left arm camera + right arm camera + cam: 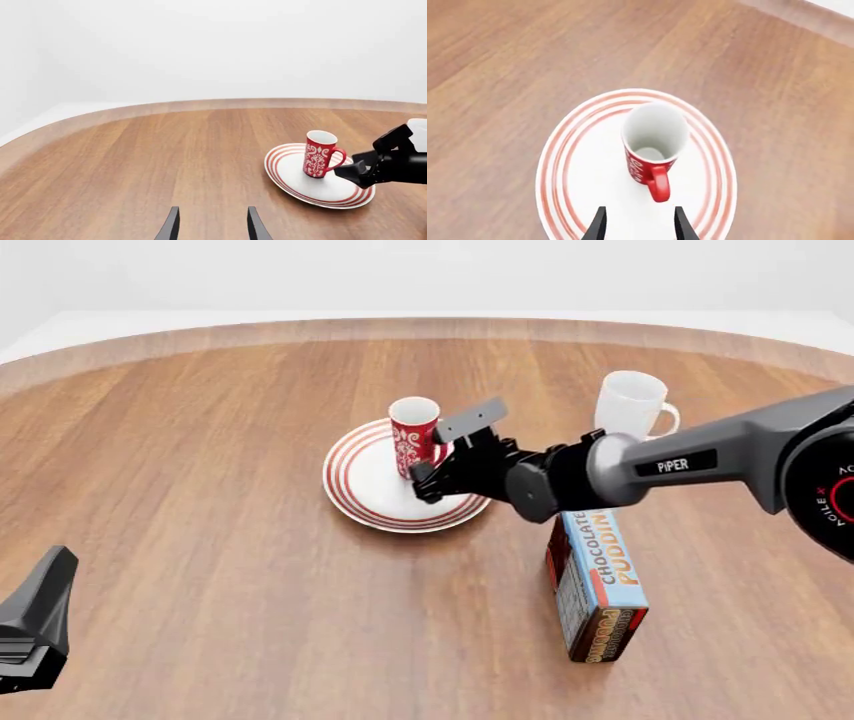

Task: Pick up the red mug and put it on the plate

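Note:
The red mug [415, 436] with white pattern stands upright on the plate [358, 488], a round white plate with red rings, near the table's middle. It also shows in the left wrist view [319, 154] and the right wrist view [652, 145], on the plate [287, 172] [580, 165]. My right gripper [424, 480] [636, 225] is open and empty, just short of the mug's handle, not touching it. My left gripper [211, 226] is open and empty, far from the plate at the near left; only part of that arm [34, 625] shows in the front view.
A plain white mug [631, 405] stands behind the right arm, right of the plate. A chocolate pudding box [599, 580] stands upright at the near right, under the right arm. The table's curved far edge [427, 325] runs behind.

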